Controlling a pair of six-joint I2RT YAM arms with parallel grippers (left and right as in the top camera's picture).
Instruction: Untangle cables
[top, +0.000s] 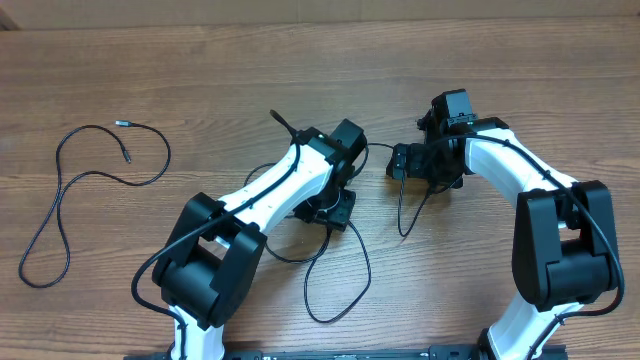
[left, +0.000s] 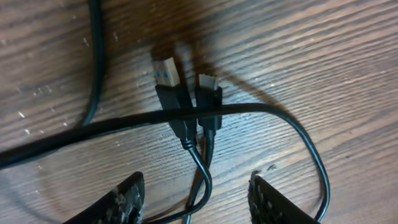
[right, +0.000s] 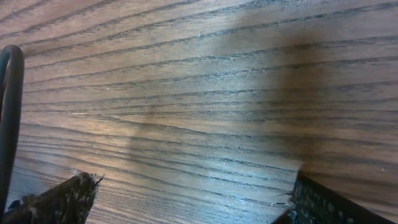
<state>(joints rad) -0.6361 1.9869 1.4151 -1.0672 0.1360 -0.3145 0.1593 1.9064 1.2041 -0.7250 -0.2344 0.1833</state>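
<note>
Wood-grain counter (top: 300, 60) fills the overhead view, with my two white arms reaching in from the near edge. One cable (top: 62, 190) lies by itself far to the left, spread in a loose open loop, well apart from everything else; I judge that one done. The rest of the cables (top: 365, 262) sit in the middle, looping out from under the left arm, and they look tangled. Through the left wrist camera, the left gripper (left: 196, 202) hovers low over the knot with its fingers (left: 118, 199) apart and clamping nothing, though thin cords run through the gap between them. Just ahead lie two plugs side by side, a USB plug (left: 166, 71) with a blue insert and a smaller plug (left: 208, 84), and another strand (left: 186, 115) crosses over both. The right gripper (right: 196, 205) is spread wide over bare wood, empty, with only a black cord (right: 9, 124) at the left edge of its view; I cannot tell which cord that is. By my reading, the central bundle has yet to be pulled apart.
</note>
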